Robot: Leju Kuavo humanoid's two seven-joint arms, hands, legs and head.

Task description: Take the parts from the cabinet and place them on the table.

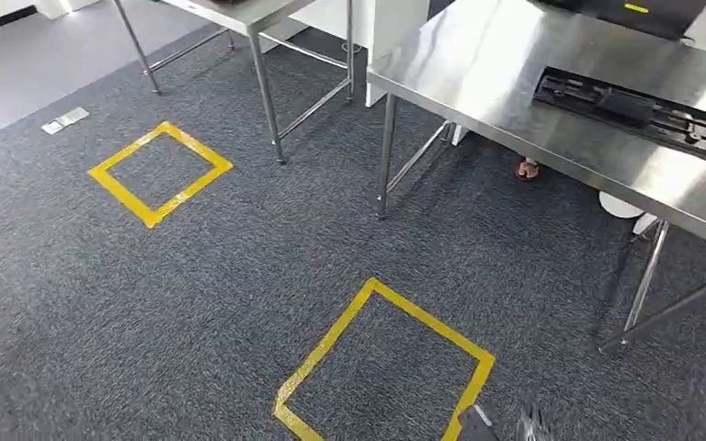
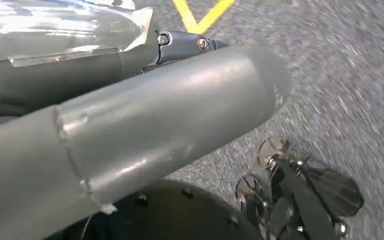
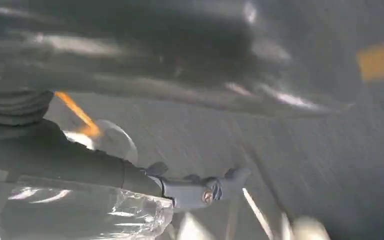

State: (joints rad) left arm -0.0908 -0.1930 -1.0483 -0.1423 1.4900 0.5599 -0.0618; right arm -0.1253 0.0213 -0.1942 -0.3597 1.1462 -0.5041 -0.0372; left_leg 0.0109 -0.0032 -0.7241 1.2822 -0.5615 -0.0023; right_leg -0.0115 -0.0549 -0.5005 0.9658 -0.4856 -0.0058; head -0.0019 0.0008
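My left hand (image 2: 155, 115) hangs over the carpet (image 1: 239, 248). Crinkled clear wrap (image 2: 55, 30) lies against its dark fingers (image 2: 190, 42). It is wrapped round the hand itself, and those fingers hold nothing. The right hand (image 3: 80, 160) is much the same: its view is smeared, with more clear plastic (image 3: 80, 215) next to one finger (image 3: 205, 192), but it holds nothing either.

One long black part (image 1: 631, 112) already lies on the steel table (image 1: 515, 83) at the upper right of the head view, near the front edge. What is inside the wrap is my own hands.

My worries from here:
- Slick film gives my fingers little bite. If a later hold is loose, a jolt in my walk could drop the part onto the carpet.
- The smear in the wrist views suggests my arms are swinging. A swing near the table leg (image 1: 384, 156) could knock my hands.
- A person's foot (image 1: 528, 168) shows under the table, so coming in close there risks contact.
- The yellow tape square (image 1: 386, 367) at the lower centre looks like my standing mark. If I stop short of it, I'd have to overreach. A careless set-down could also shove the black part along the table.
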